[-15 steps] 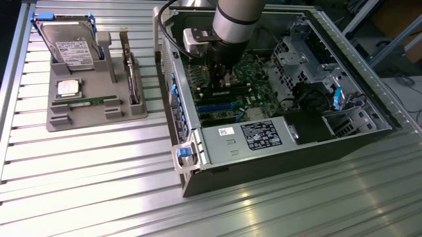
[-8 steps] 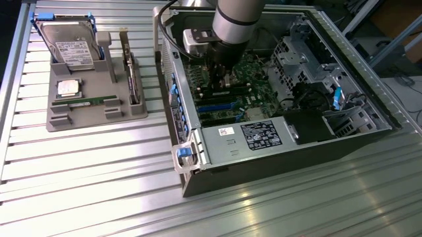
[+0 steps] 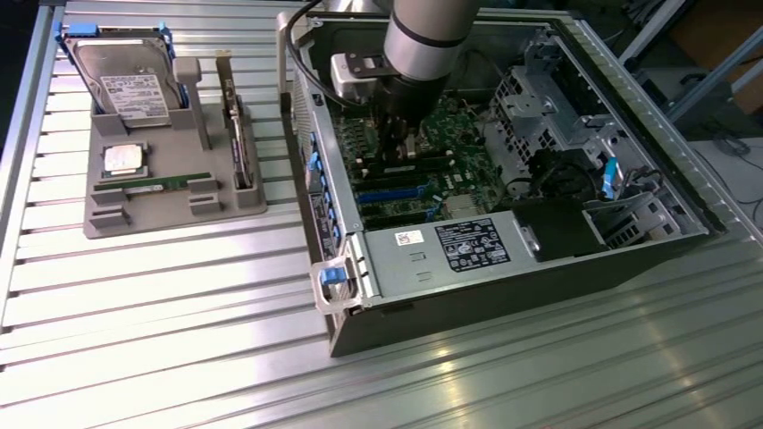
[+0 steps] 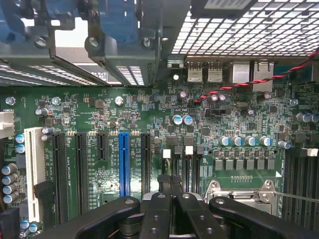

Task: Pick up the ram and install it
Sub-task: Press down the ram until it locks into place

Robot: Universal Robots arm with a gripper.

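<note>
A ram (image 3: pixel 153 186), a thin green stick, lies flat in the grey tray (image 3: pixel 167 214) on the exterior view's left. My gripper (image 3: pixel 399 147) is far from it, reaching down inside the open computer case (image 3: pixel 339 295) to the green motherboard (image 4: pixel 99 114). In the wrist view the gripper (image 4: pixel 172 181) is shut, and its black fingers (image 4: pixel 158 209) meet just above the dark memory slots (image 4: pixel 184 167). I see no green stick between the fingers. The fingers hide whatever lies under them.
The tray also holds a silver hard drive (image 3: pixel 125 76), a square processor chip (image 3: pixel 124 159) and an upright card (image 3: pixel 242 147). Inside the case are a power supply (image 3: pixel 459 246), a metal drive cage (image 3: pixel 537 98), a blue expansion slot (image 4: pixel 124 164) and a red-black wire (image 4: pixel 239 84).
</note>
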